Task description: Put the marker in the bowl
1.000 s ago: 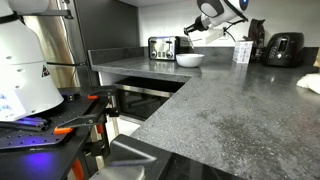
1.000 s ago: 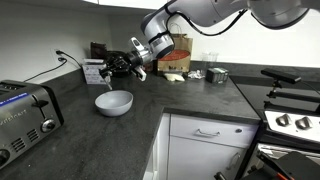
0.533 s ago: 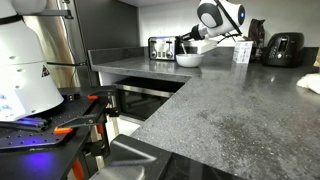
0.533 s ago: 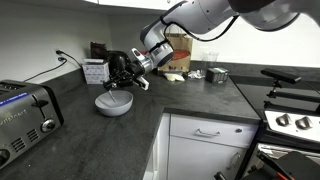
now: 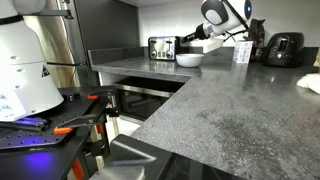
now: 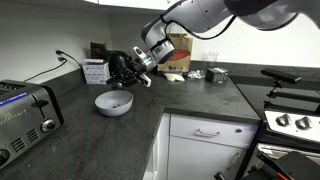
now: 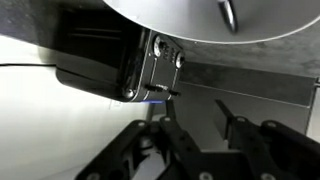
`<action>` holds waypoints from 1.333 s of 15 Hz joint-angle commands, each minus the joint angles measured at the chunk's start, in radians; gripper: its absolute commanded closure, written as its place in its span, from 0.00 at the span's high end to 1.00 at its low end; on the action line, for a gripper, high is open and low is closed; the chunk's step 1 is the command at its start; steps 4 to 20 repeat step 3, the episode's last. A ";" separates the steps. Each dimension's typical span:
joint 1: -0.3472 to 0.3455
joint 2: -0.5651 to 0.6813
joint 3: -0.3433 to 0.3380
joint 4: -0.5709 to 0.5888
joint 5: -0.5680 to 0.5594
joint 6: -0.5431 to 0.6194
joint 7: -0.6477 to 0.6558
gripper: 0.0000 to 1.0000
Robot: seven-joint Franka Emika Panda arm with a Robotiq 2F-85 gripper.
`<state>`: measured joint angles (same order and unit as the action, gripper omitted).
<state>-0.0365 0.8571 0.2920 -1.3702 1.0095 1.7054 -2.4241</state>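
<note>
The white bowl [image 6: 113, 102] sits on the dark counter and also shows in an exterior view [image 5: 190, 59]. In the wrist view the bowl [image 7: 170, 18] fills the top edge, and the marker [image 7: 228, 12] lies inside it as a small dark stick. The marker is hidden in one exterior view and a small dark speck in the other. My gripper [image 6: 120, 72] hangs just above the bowl's far side and also shows in an exterior view [image 5: 191, 42]. In the wrist view its jaws [image 7: 194, 108] are open and empty.
A toaster [image 6: 25, 115] stands near the bowl and shows in the wrist view [image 7: 110, 60]. A white box [image 5: 241, 52] and a black appliance [image 5: 283, 48] stand beside the bowl. Boxes [image 6: 95, 71] sit against the wall. A stove [image 6: 290, 115] is at the counter's end.
The gripper dipped down toward the bowl, then rose a little; the bowl has not moved.
</note>
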 commanded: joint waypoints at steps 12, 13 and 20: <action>0.040 -0.052 -0.064 0.013 -0.028 0.064 0.053 0.92; 0.040 -0.052 -0.064 0.013 -0.028 0.064 0.053 0.92; 0.040 -0.052 -0.064 0.013 -0.028 0.064 0.053 0.92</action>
